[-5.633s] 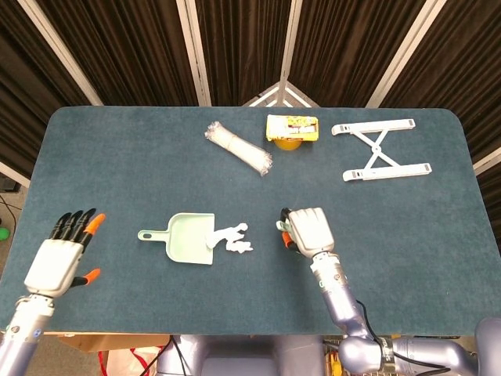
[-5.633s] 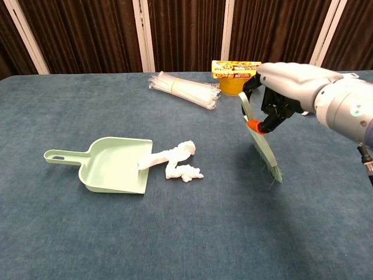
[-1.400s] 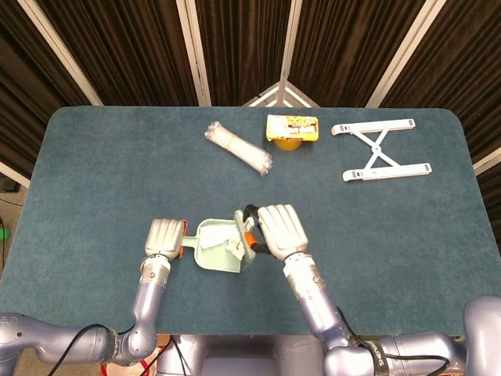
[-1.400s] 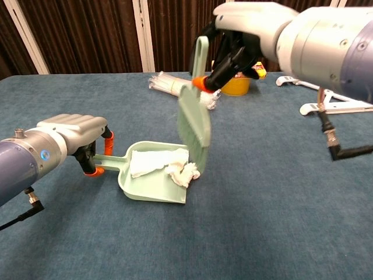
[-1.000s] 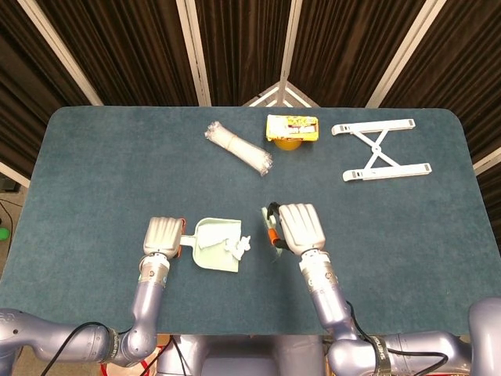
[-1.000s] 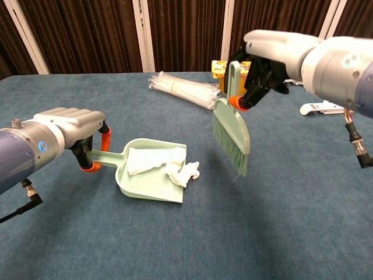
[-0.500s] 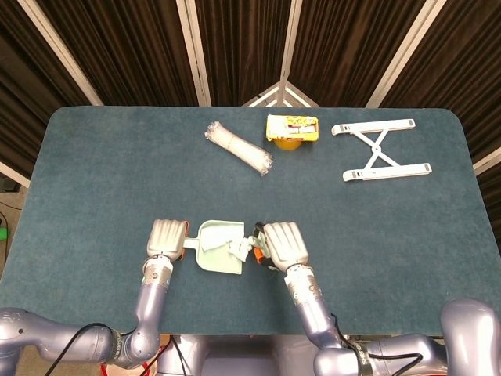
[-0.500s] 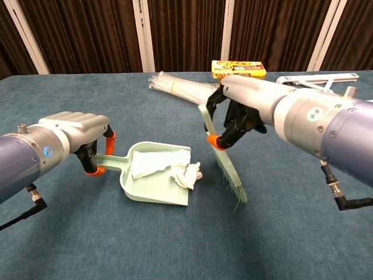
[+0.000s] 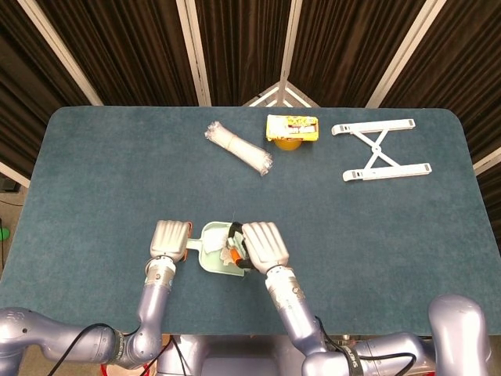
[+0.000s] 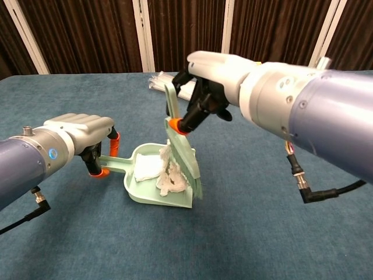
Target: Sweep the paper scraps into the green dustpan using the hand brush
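In the chest view the right robot hand (image 10: 204, 96) holds the brush (image 10: 182, 149) by its handle, and the bristles stand at the open mouth of the dustpan (image 10: 152, 181), over the scraps (image 10: 169, 175). The scraps lie inside the pan, at about 9 o'clock from the bristle edge, so the stroke has to run toward 9 o'clock, deeper into the pan. The long axis of the pan goes from its handle at 9 o'clock to its mouth at 3 o'clock. The brush leans, its handle up toward 12 o'clock.

The left robot hand (image 10: 87, 137) grips the pan handle and is the nearer one to it. In the head view both robot hands sit close together near the 6 o'clock edge of the table (image 9: 109, 157). I judge the sweeping nearly finished.
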